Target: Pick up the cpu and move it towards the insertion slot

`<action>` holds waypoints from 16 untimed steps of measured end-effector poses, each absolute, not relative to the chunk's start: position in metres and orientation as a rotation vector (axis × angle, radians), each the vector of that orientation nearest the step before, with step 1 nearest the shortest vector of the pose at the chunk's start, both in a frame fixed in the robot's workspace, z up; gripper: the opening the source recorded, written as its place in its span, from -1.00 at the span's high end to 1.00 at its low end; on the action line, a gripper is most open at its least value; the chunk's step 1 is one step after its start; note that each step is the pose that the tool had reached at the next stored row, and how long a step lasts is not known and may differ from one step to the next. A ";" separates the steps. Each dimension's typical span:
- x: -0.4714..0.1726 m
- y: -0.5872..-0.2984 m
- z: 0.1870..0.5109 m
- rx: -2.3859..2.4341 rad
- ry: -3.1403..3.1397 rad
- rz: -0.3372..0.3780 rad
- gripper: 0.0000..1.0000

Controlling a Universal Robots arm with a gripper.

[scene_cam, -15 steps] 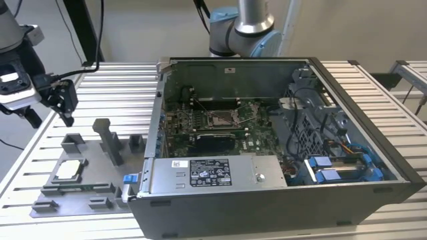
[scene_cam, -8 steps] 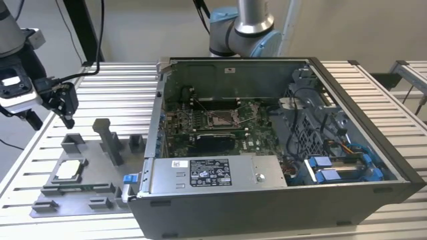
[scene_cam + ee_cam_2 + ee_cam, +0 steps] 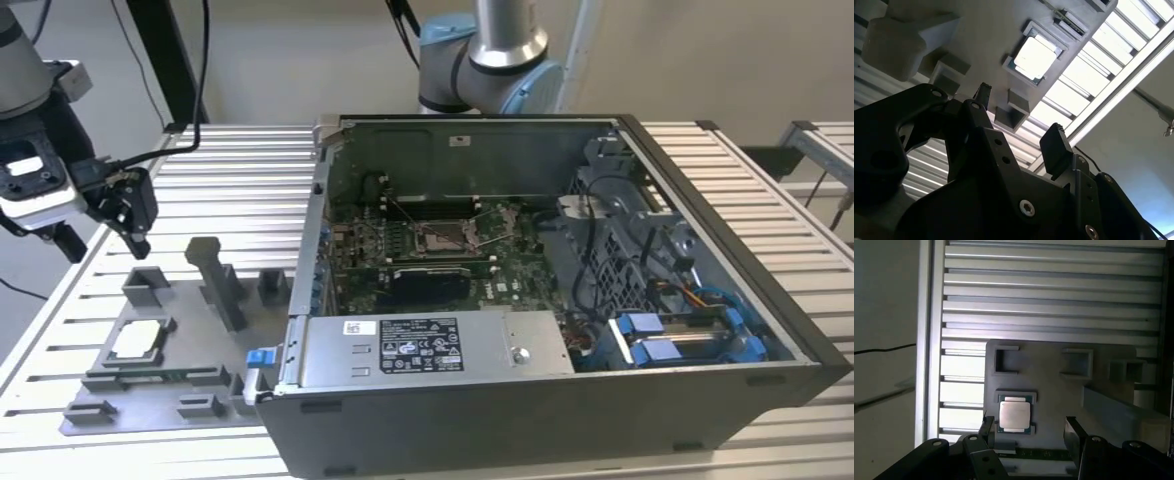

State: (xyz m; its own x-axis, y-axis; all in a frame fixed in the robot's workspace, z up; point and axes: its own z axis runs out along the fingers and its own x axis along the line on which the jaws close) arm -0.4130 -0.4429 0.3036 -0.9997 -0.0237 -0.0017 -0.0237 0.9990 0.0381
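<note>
So right now the claw is hanging in the air over the far end of the grey fixture plate, at the exterior view's left. It's wide apart and there's nothing in it. In the first wrist view you can see both black fingers spread out with a gap between them, and it's the same in the second wrist view.

The cpu sits flat in its little square holder on the plate, silvery side up. The claw isn't touching it, there's clear air between them. In the first wrist view the cpu lies just past the fingertips, closer to one finger than the other. In the second wrist view the cpu is out ahead of the claw, inside its raised frame.

The insertion slot is inside the open computer case, a shiny metal frame on the green circuit board. The case stands just beside the plate on the slatted metal worktop, so the slot is well apart from both cpu and claw. A tall grey post stands up from the plate between the cpu and the case.
</note>
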 end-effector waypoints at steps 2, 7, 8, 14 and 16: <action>-0.413 -0.443 0.303 -0.037 3.140 0.060 -1.00; -0.413 -0.443 0.302 -0.037 3.139 0.060 -1.00; -0.413 -0.443 0.301 -0.037 3.139 0.060 -1.00; -0.414 -0.443 0.298 -0.037 3.140 0.060 -1.00; -0.414 -0.443 0.297 -0.037 3.140 0.060 -1.00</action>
